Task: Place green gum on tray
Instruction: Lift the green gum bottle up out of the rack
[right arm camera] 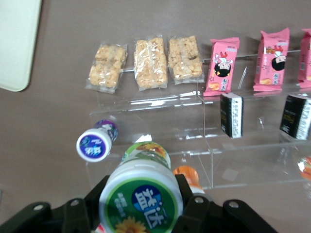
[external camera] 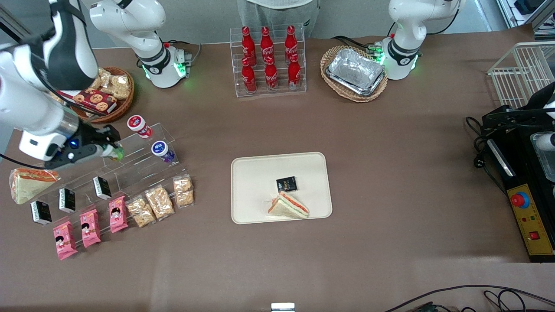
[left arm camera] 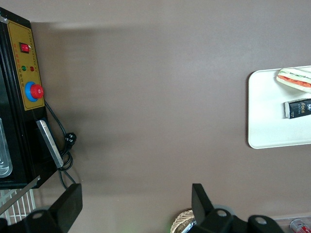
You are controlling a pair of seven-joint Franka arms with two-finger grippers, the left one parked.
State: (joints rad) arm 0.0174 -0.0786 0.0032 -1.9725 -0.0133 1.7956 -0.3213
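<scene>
My right gripper (external camera: 113,150) is shut on the green gum (right arm camera: 141,196), a small green jar with a white lid and green-yellow label. In the front view only its green end (external camera: 117,152) shows at the fingertips, lifted above the clear acrylic step shelf (external camera: 130,169) at the working arm's end of the table. The cream-beige tray (external camera: 256,190) lies at the table's middle, holding a black packet (external camera: 286,184) and a sandwich (external camera: 288,206). Its corner shows in the right wrist view (right arm camera: 17,43).
The orange-bodied jar (external camera: 139,126) and the purple-bodied jar (external camera: 163,151) sit on the shelf. Black boxes (external camera: 102,187), pink snack packs (external camera: 90,227), nut bars (external camera: 159,201) and a wrapped sandwich (external camera: 28,184) line it. A cola bottle rack (external camera: 269,60), a foil pan in a basket (external camera: 354,73) and a snack basket (external camera: 106,95) stand farther back.
</scene>
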